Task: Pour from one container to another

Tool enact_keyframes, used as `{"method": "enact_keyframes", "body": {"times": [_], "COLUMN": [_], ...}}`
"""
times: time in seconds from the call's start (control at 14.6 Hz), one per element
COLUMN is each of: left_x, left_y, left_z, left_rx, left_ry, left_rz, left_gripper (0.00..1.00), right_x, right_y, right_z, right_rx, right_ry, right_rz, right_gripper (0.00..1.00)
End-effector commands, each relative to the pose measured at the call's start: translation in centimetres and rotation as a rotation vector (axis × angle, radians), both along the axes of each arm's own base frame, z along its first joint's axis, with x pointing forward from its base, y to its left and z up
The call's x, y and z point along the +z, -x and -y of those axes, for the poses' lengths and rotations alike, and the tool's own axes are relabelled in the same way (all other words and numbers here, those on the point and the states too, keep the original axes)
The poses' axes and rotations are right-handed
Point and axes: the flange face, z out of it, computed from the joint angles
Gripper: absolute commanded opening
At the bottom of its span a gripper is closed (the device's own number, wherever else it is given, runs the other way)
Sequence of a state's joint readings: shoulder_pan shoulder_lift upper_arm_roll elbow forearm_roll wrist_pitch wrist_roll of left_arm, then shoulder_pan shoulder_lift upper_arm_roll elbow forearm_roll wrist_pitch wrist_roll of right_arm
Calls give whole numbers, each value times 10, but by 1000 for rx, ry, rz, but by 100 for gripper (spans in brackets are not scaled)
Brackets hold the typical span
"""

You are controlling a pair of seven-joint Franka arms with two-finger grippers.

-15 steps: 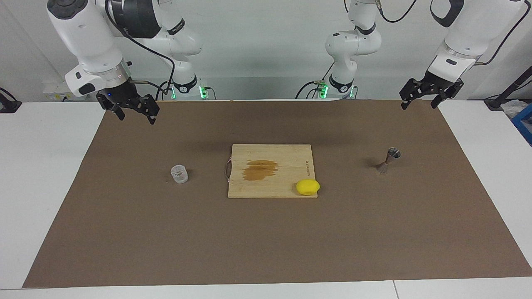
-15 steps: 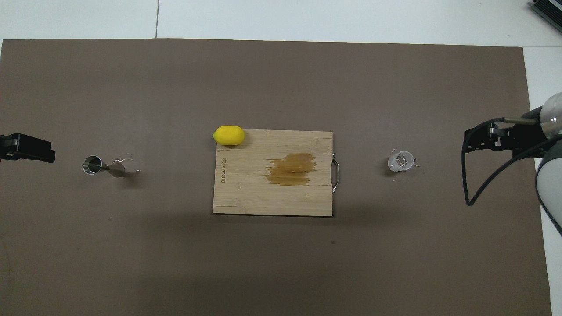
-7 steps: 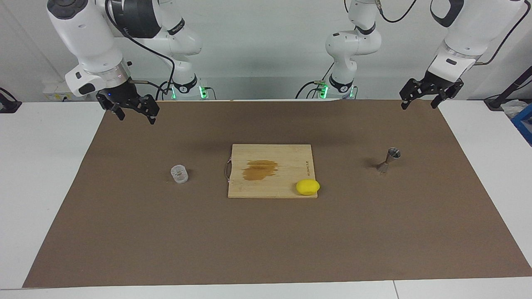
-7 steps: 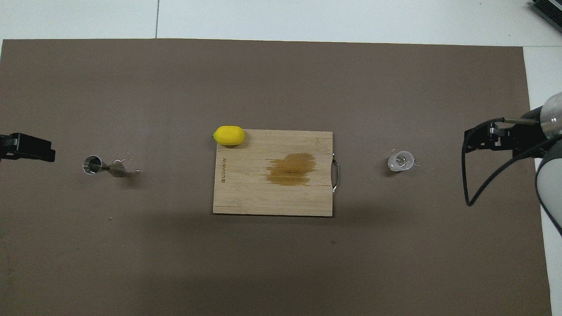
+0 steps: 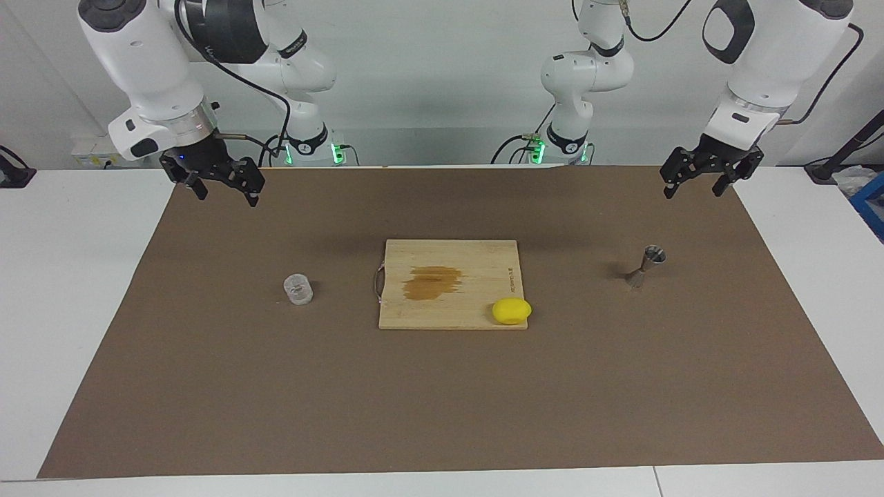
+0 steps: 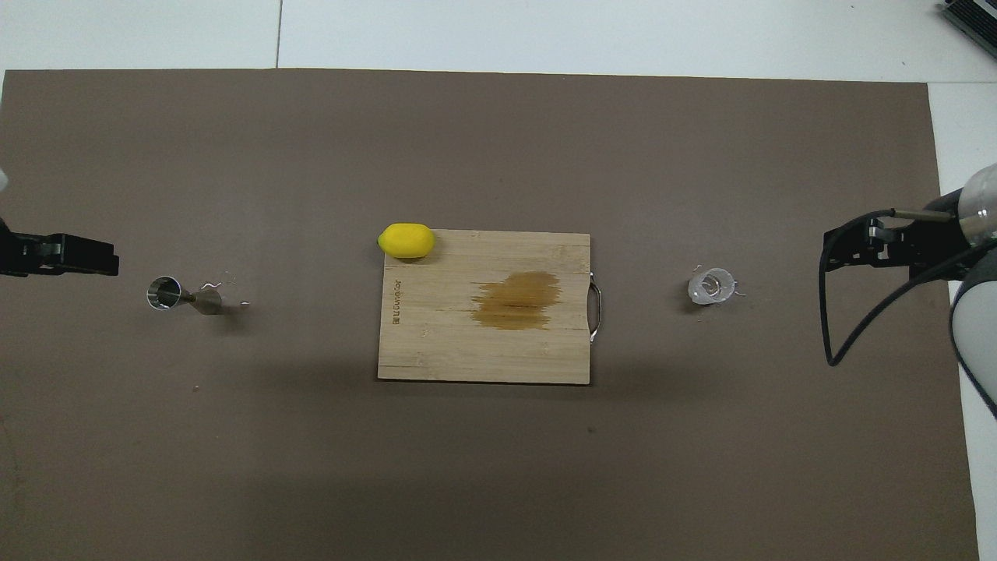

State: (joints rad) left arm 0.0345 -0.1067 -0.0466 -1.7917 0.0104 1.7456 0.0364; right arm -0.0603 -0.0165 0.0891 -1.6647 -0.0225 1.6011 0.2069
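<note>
Facing view, going across from the right arm's end of the table: your right gripper point(image 5: 221, 188) hangs in the air over the brown mat point(image 5: 442, 414), fingers spread and holding nothing. The clear cup point(image 5: 298, 289) stands upright on the mat below it, apart from it and farther from the robots. Next comes the cutting board point(image 5: 449, 262) in the middle, with a brownish stain on it and a lemon point(image 5: 512, 310) on the corner toward the left arm's end. Then the metal jigger point(image 5: 645, 267) stands upright on its lower cone (the open top cone shows clearly from overhead), and your left gripper point(image 5: 699, 179) hovers over the mat with its fingers released and empty too.

Nothing is grasped yet, so I judge the step in hand to be the reach for the jigger. Bring the left gripper down square over it and close on the waist at mid-height, gently, since smooth metal may slip. Keep it level as you lift it: its narrow waist looks easy to topple.
</note>
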Motion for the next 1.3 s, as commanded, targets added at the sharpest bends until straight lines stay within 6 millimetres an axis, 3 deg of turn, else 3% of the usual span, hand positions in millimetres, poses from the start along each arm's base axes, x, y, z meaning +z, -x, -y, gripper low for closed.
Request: {"method": "enact_keyframes", "body": {"times": [0.0,0.34,0.69,1.23], "left_x": [-11,-57,-107,-108], "left_y": [8,-2,-18,-17], "left_z": [-10,-14,-1,8], "left_rx": [15,18,3,35], "left_ry": [-5,-4,2,9], "left_rz": [50,93,94,92], "left_gripper": [100,100,100,100], "right_x": [-1,-1,-1,1], "right_y": [3,3,3,2], "right_z": [4,4,12,-8], "right_rx": [3,3,-10,15], "right_ry": [-7,-7,-7,-5], "right_rz": [-1,1,-1,15], "right_gripper": [100,100,100,100]}}
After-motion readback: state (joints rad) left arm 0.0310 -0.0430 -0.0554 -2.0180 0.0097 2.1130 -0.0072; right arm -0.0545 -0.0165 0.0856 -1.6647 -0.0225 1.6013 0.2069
